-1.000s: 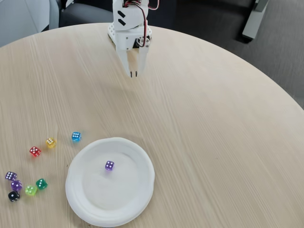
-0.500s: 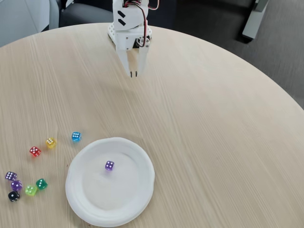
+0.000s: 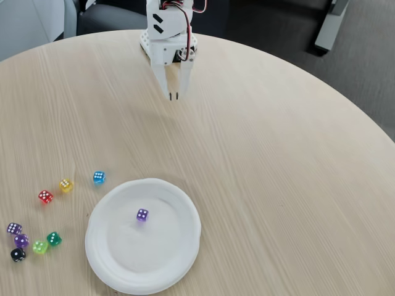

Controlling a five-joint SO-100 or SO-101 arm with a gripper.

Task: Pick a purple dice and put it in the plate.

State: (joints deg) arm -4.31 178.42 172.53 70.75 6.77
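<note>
In the fixed view a purple dice [image 3: 142, 214] lies inside the white paper plate [image 3: 179, 256], a little above its middle. Two more purple dice [image 3: 14, 228] [image 3: 21, 240] rest on the table at the far left. My gripper [image 3: 173, 97] hangs at the back of the table, pointing down, far from the plate. Its fingers [image 3: 168, 80] are nearly closed with nothing between them.
A cluster of dice sits left of the plate: blue [image 3: 99, 177], yellow [image 3: 65, 185], red [image 3: 45, 197], dark green [image 3: 54, 238], light green [image 3: 39, 246] and black [image 3: 18, 254]. The round wooden table [image 3: 278, 172] drops off at the right and back edges.
</note>
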